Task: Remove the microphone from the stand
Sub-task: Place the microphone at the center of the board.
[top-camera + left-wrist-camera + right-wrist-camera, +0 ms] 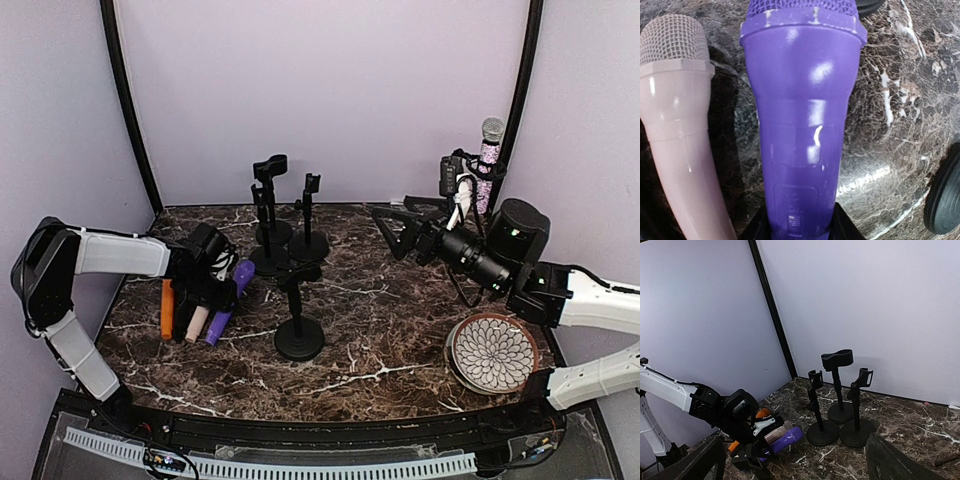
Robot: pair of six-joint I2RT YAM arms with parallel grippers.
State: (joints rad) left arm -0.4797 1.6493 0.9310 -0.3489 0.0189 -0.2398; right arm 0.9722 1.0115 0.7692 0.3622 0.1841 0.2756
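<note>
Left tool (800, 227) grips the purple plastic microphone (802, 115) just beside the pale pink plastic microphone (675, 115); a crooked let-go could roll it into that one.

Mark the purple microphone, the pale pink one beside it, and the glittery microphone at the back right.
purple microphone (805, 125): left wrist view, middle of its body.
pale pink microphone (672, 130): left wrist view, upper handle.
glittery microphone (493, 128): top external view, silver mesh head.
</note>
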